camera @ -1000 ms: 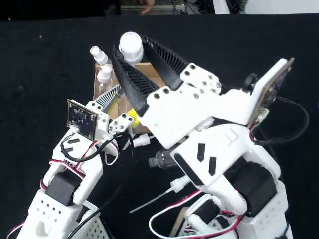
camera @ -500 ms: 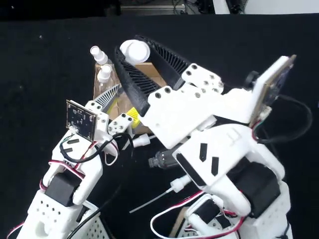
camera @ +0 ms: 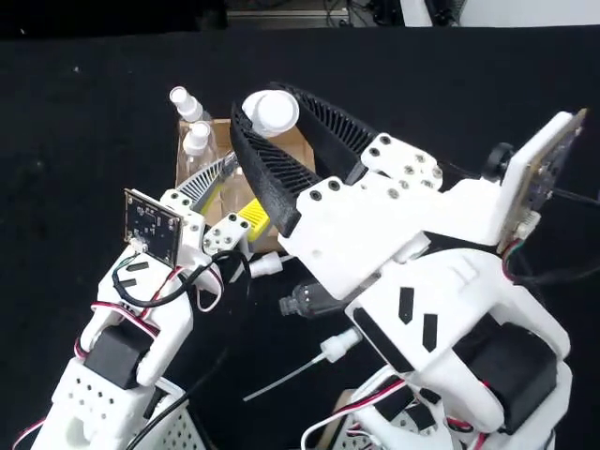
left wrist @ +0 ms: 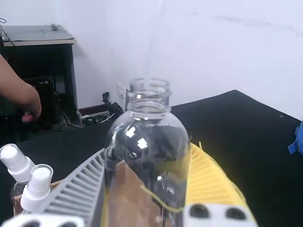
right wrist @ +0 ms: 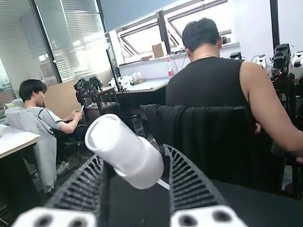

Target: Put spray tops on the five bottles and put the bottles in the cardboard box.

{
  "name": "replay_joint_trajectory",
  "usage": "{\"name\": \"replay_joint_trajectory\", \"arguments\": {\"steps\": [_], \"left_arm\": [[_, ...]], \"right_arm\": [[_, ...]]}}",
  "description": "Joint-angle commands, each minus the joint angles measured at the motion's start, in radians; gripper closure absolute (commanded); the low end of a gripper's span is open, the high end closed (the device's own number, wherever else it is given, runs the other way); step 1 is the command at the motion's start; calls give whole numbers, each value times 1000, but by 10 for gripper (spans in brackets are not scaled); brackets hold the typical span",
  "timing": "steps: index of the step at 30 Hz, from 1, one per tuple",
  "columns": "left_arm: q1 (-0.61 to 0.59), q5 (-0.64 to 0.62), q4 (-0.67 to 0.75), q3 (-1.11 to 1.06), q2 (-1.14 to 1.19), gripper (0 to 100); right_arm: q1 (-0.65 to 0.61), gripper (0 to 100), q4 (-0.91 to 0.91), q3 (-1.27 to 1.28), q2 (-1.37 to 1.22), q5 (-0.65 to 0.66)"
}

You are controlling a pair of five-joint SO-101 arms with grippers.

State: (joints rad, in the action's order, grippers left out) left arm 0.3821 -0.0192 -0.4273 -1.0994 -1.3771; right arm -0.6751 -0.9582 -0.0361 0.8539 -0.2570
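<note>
In the left wrist view a clear bottle (left wrist: pixel 147 142) with an open neck stands upright, my left gripper (left wrist: pixel 149 156) shut on it between a grey and a yellow finger. In the high view that left gripper (camera: pixel 230 197) hovers over the cardboard box (camera: pixel 187 164). Two bottles with white spray tops (camera: pixel 187 101) (camera: pixel 199 138) stand in the box's far left part. My right gripper (camera: pixel 270 105), with black ribbed fingers, is shut on a white spray top (camera: pixel 272 112) above the box's far side; the same spray top (right wrist: pixel 125 151) shows in the right wrist view.
A loose white spray top (camera: pixel 265 265) lies on the black table beside the box. Another spray top with a long dip tube (camera: pixel 337 347) lies nearer the arms' bases. A dark-looking bottle (camera: pixel 305 300) lies on its side between them. The right arm's body covers much of the table's right.
The right arm has shifted to the right in the high view, carrying the white spray top with it. The left arm and its bottle have stayed still.
</note>
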Motion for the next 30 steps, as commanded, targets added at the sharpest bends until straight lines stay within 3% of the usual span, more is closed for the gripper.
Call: {"name": "replay_joint_trajectory", "arguments": {"steps": [1, 13, 21, 27, 30], "left_arm": [[1, 6, 21, 12, -14, 969], [1, 6, 23, 12, -14, 968], [1, 8, 21, 12, -14, 967], [1, 12, 28, -21, -14, 967], [1, 11, 28, -15, -14, 967]], "right_arm": [[-21, 987, -6, 10, 10, 6], [-21, 982, -164, 5, -51, 12], [-21, 846, -338, -226, -220, 14], [-15, 877, -460, -432, -271, 15], [-21, 896, -511, -506, -278, 77]]}}
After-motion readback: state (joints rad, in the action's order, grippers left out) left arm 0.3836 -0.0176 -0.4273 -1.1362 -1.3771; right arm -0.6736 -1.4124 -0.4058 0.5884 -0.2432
